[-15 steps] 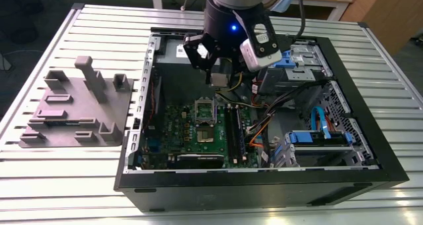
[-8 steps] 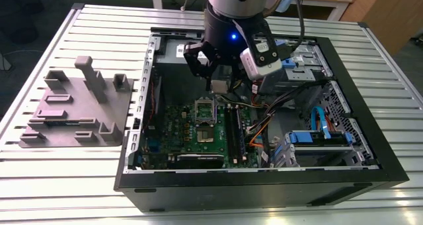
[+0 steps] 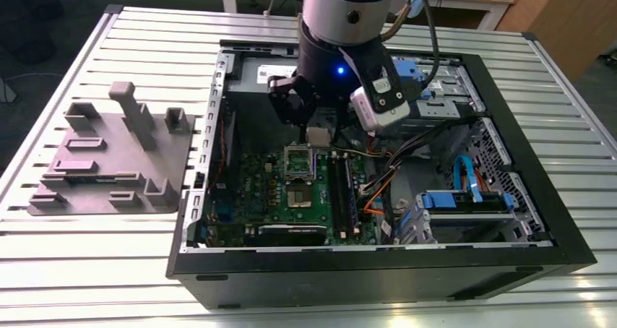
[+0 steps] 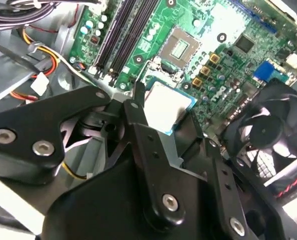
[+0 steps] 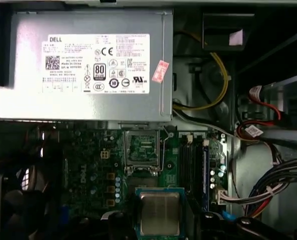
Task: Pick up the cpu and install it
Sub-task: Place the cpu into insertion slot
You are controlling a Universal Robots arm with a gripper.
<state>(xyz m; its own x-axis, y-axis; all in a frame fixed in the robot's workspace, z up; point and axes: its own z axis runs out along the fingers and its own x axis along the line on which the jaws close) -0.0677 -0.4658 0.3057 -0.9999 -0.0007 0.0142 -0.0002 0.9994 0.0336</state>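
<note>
The arm stood over the open computer case (image 3: 386, 259), and its gripper (image 3: 316, 131) was down inside it, above the green motherboard (image 3: 256, 191). The black fingers (image 4: 137, 97) were closed narrowly on the cpu (image 4: 167, 106), one at each side of the chip, so the cpu hung in the air with its silvery top showing in both wrist views (image 5: 159, 212). It was not touching the board. The empty socket (image 5: 142, 147) lay near it, on the side away from the grey power supply (image 5: 83, 65). On the slatted table (image 3: 97, 270), at the exterior view's left, the grey plastic fixture (image 3: 106, 162) stood beside the case.
</note>
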